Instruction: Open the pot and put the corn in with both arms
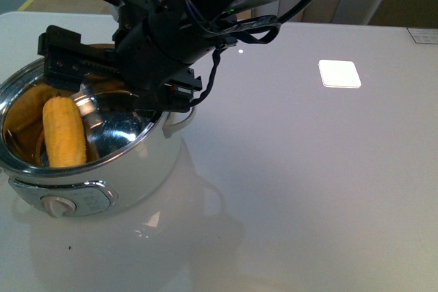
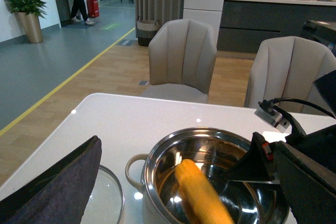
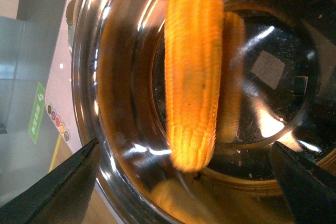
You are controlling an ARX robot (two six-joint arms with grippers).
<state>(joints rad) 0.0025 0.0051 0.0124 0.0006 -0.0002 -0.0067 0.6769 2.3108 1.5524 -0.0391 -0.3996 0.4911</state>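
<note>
Yellow corn [image 1: 64, 132] leaned inside the steel pot [image 1: 137, 162] at the counter's near-left corner — stiff, light, ridged, best gripped mid-cob. Right gripper [image 3: 184, 182] spread wide above it; left gripper's state unclear.

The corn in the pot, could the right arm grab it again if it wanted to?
Probably yes. The right gripper hangs open right over the pot, its fingers either side of the corn. The lid is off, so nothing blocks the way.
</note>
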